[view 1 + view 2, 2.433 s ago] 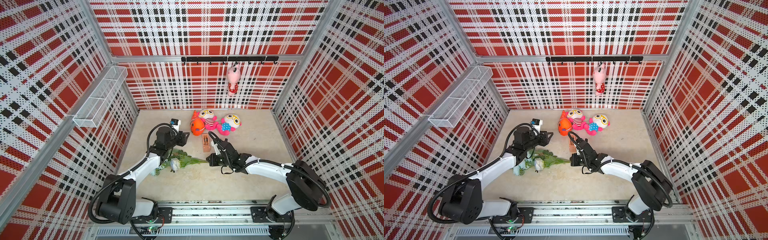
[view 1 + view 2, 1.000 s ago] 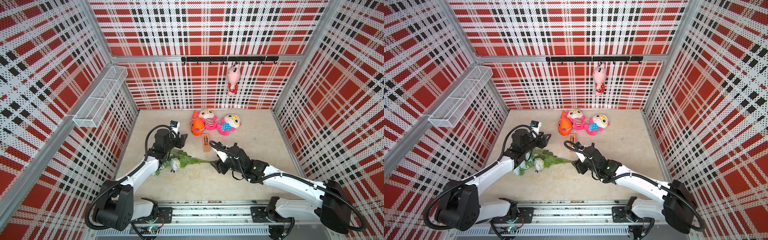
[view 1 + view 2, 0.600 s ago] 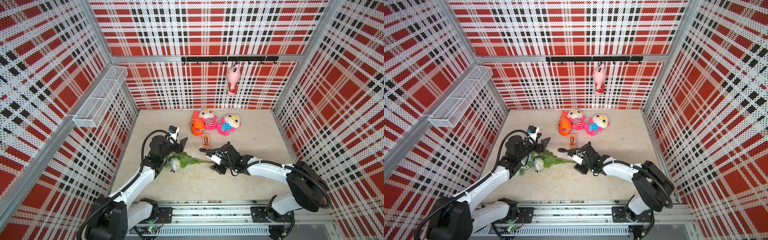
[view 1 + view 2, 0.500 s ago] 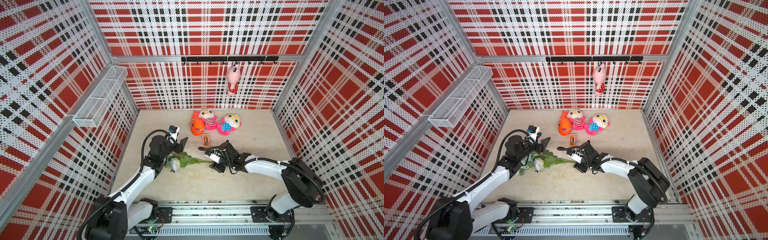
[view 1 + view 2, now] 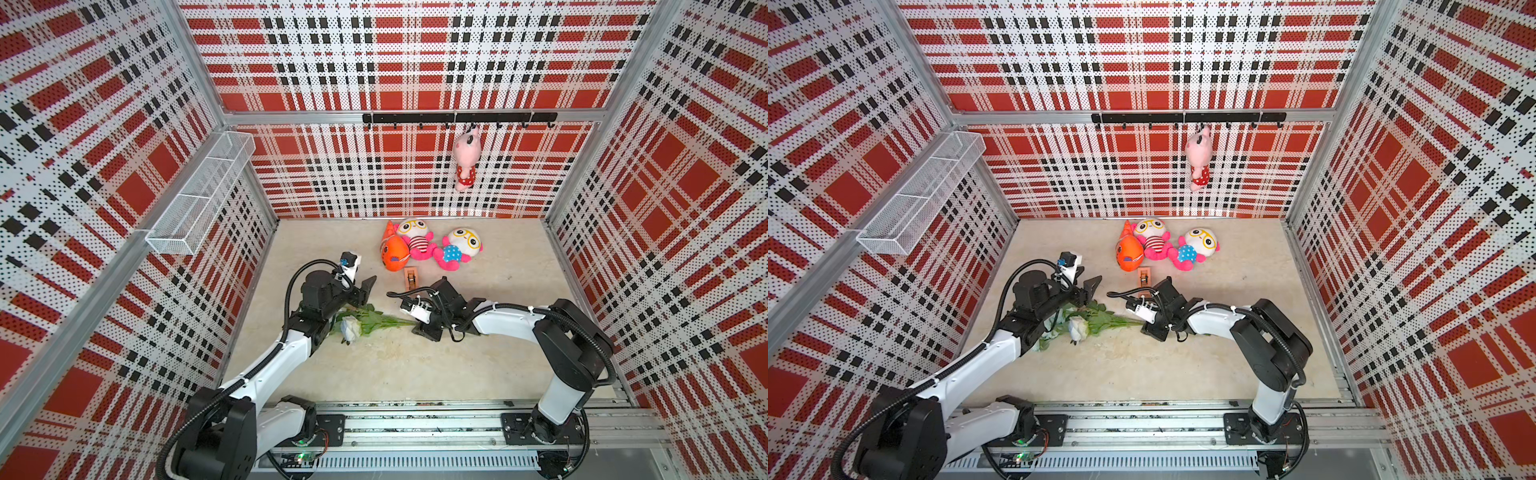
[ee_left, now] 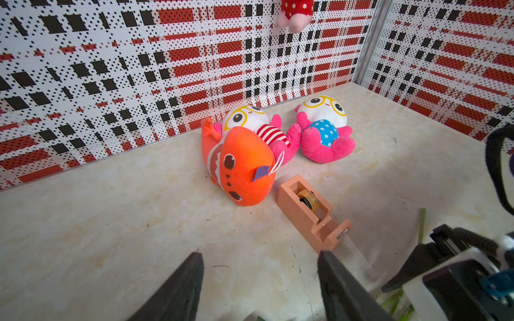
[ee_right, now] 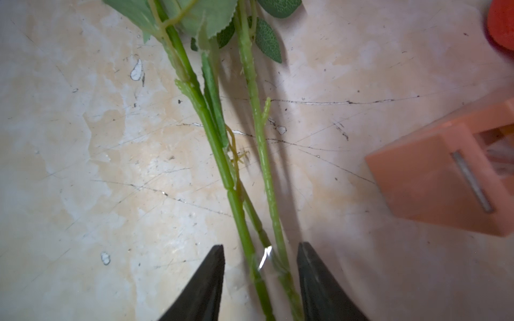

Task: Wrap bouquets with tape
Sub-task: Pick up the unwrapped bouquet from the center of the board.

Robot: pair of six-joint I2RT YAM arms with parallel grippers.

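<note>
The bouquets [image 7: 236, 172], thin ribbed green plastic stems, are straddled untouched by the right gripper [image 7: 260, 266] on scratched marble-patterned table [image 7: 83, 166]. The left gripper [image 6: 258, 275] is spread and empty, with the boxy peach tape [image 6: 308, 211] just beyond.

No text, label, brand or number can be read anywhere.

Orange plush fish [image 5: 395, 256] lies on the beige marbled counter [image 5: 498, 365], touching a white-faced pink plush doll in red-striped top [image 5: 415, 239]. Second pink plush doll in blue dotted top [image 5: 459, 247] just beside it. Pink plush toy in red dotted dress [image 5: 465, 160] hangs from black hook rail [image 5: 415, 117]. White wire mesh basket [image 5: 199, 195] on red plaid perforated wall [image 5: 395, 50].
</note>
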